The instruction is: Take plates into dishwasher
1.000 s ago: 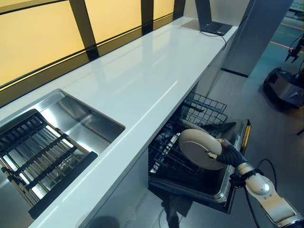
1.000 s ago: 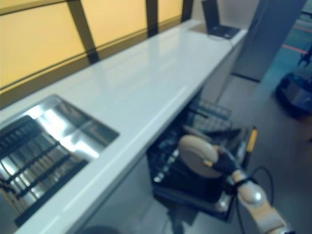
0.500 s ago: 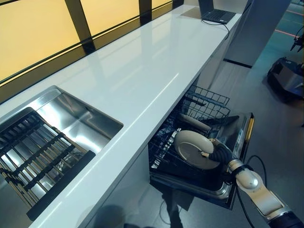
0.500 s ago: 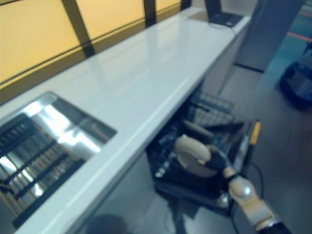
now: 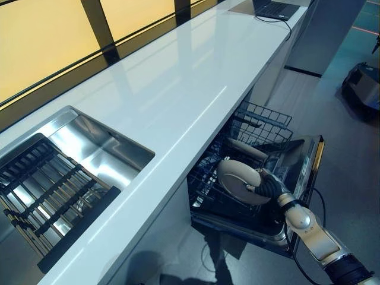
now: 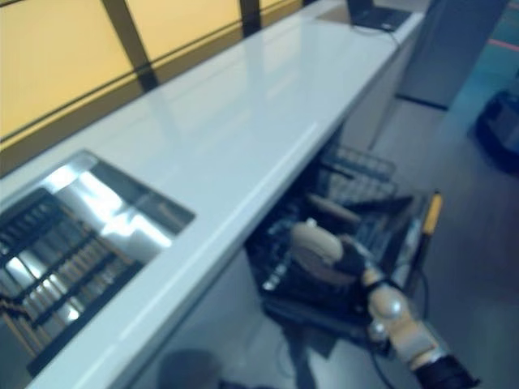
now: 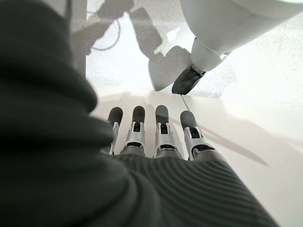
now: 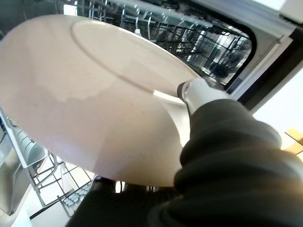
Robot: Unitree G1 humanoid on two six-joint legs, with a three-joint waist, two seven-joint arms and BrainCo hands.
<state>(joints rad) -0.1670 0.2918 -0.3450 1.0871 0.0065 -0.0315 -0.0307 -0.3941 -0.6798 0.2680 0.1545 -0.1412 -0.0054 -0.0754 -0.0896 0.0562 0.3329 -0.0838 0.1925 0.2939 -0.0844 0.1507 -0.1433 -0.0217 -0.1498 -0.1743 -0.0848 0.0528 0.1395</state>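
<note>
- The right hand [image 5: 268,186] grips one cream plate [image 5: 237,180] at its rim; in the right wrist view the thumb [image 8: 199,90] lies over the plate's face, and the fingers underneath are hidden.
- The plate is held tilted over the lower rack [image 5: 205,196] of the open dishwasher [image 5: 297,172], in the lower right of the left eye view. It looks very near the wire tines, but I cannot tell if it already touches them.
- I judge the task to be in its last part for this plate: it is brought to the rack, but it is not yet set in a slot and not yet released.
- One other pale dish [image 5: 246,148] seems to lie already in the rack, behind the held plate. No more plates show on the table [image 5: 178,89], so I cannot say how many remain.
- The left hand [image 7: 158,135] shows only in the left wrist view, with its fingers straight and holding nothing, above a pale floor.
- Around: a steel sink [image 5: 101,148] with a dark drying rack [image 5: 47,196] at the lower left, and a laptop [image 5: 274,8] at the upper right end of the table.
- In the way, to my judgement, are the upright tines and the dish behind; the plate's edge must go between the wires and not on top of them.
</note>
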